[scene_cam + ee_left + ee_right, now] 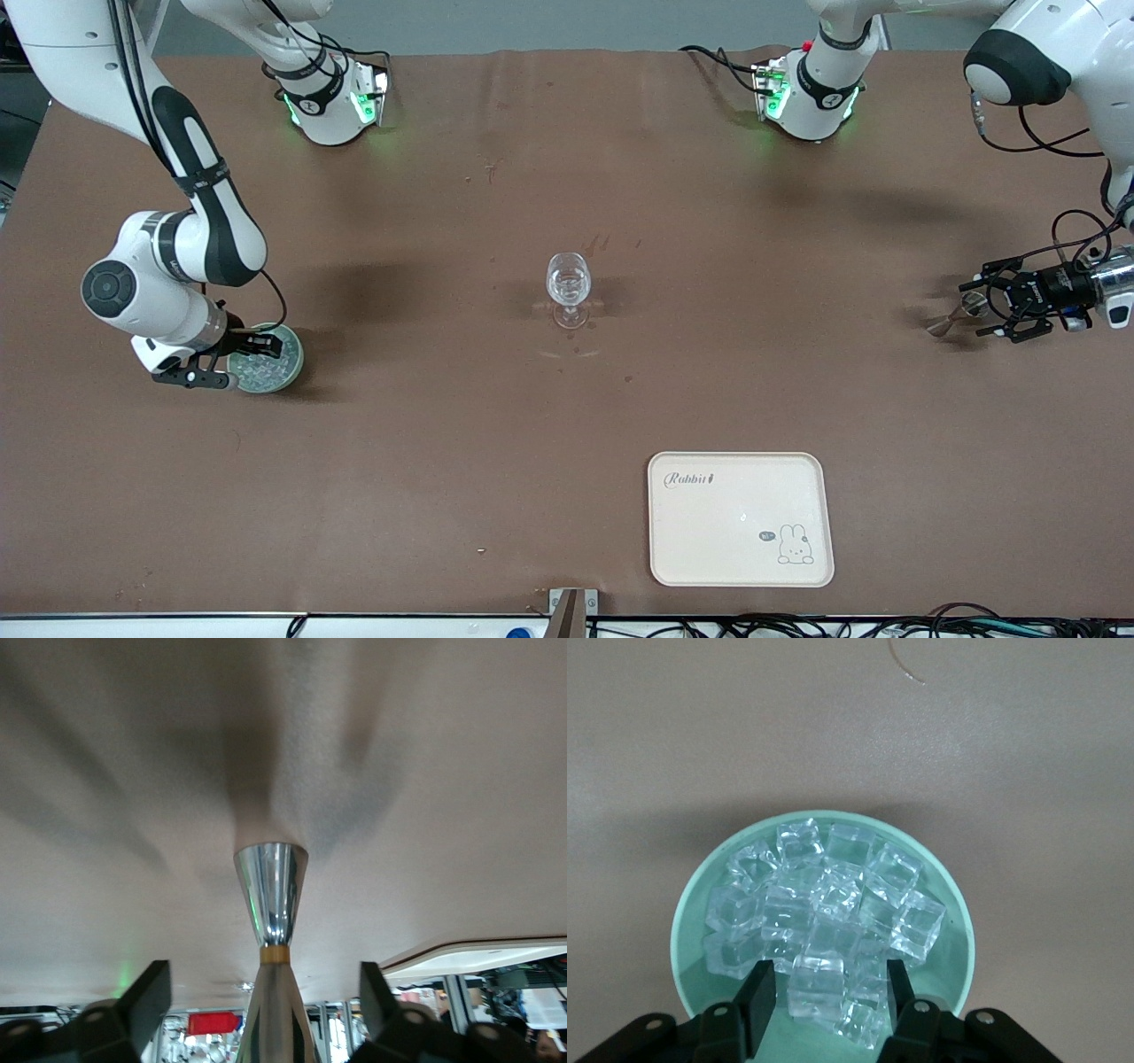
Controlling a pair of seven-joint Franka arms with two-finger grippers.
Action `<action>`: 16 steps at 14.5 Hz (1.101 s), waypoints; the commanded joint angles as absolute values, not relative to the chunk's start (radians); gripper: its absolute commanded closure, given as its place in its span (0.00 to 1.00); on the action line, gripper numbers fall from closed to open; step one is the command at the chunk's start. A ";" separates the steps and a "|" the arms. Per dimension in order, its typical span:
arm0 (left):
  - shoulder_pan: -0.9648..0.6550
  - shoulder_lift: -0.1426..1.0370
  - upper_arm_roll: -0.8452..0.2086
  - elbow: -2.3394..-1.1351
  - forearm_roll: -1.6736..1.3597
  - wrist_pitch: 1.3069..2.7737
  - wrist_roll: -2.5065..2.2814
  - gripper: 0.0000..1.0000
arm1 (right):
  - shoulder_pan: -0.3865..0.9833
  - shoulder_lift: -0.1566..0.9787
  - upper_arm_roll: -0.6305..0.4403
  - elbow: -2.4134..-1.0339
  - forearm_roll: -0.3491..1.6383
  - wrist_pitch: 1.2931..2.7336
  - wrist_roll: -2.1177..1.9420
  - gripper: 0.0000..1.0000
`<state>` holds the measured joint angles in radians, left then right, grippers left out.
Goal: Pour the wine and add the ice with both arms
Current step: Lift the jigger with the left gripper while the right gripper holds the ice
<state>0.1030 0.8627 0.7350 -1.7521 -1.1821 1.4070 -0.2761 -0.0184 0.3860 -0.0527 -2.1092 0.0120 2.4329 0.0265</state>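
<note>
Over the pale-green round bowl (687, 930), the right pincer (824, 988) straddles one cube of the clear glassy ice (824, 908), fingers apart, ready to pinch. At the bench's (567, 221) other end, the left pincer (992, 307) brackets the steel double-cone jigger (270, 895) standing there, jaws spread; the stemmed wineglass (568, 288) waits mid-bench.

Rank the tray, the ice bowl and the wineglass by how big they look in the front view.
1. Tray, clearly largest.
2. Ice bowl, partly covered by the right gripper.
3. Wineglass, narrowest, though about as tall as the bowl is wide.
</note>
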 commanded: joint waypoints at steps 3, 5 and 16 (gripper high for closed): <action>0.092 0.864 0.746 -1.819 -1.281 1.393 -0.262 0.21 | -0.014 0.387 -0.055 -2.126 0.003 2.451 0.018 0.46; 0.091 0.867 0.738 -1.828 -1.316 1.393 -0.267 0.24 | -0.014 0.387 -0.055 -2.126 0.003 2.451 0.018 0.51; 0.103 0.854 0.735 -1.876 -1.387 1.370 -0.305 1.00 | -0.014 0.385 -0.055 -2.111 0.003 2.438 0.023 0.83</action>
